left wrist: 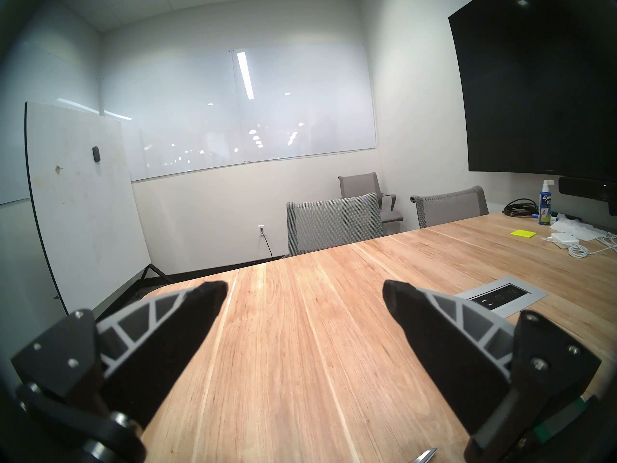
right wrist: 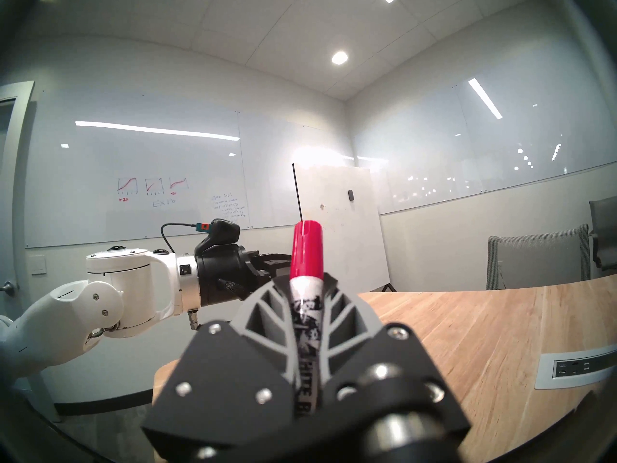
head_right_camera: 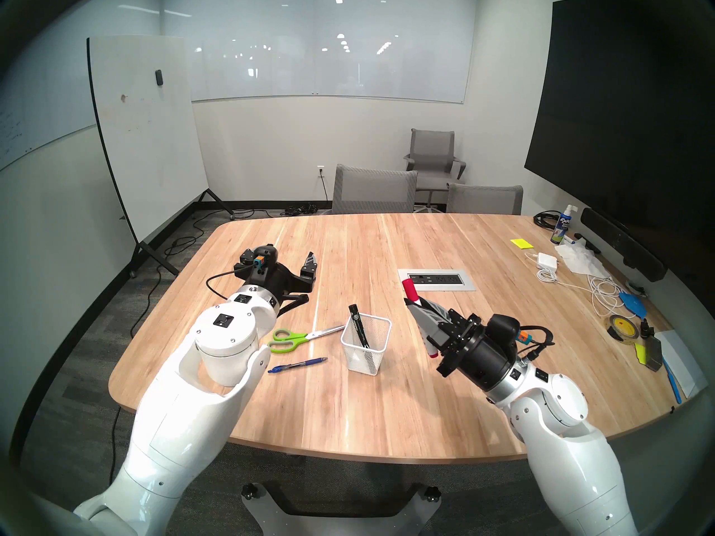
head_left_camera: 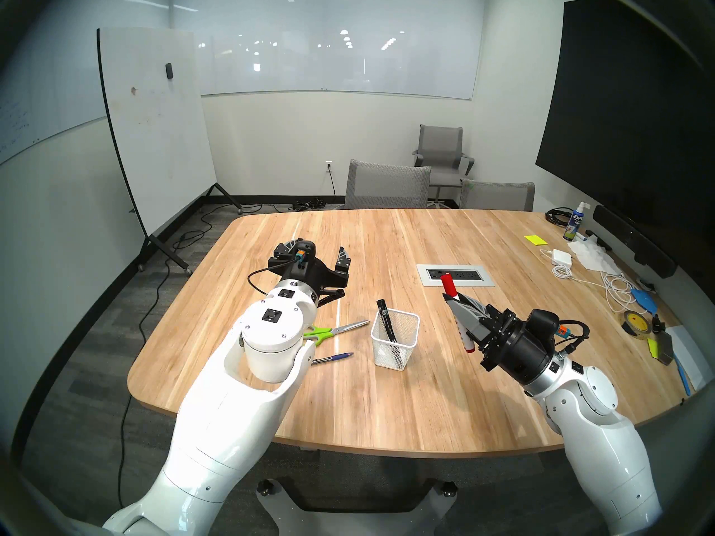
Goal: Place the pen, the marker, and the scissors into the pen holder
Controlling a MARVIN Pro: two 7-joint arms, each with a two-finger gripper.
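Right wrist: right fingers clamp red-capped marker; left fingers wide, empty.

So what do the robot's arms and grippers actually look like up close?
Both arms are glossy white rounded shells with silver wrist rings. The left gripper and right gripper are black, with grey ribbed fingers tipped in black pads. Each has a black cable with an orange-and-teal plug.

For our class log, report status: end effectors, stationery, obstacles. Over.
Left end effector open, empty. Right end effector shut on white red-capped marker. Black marker in white mesh holder; green-handled scissors, blue pen on table. Path clear.
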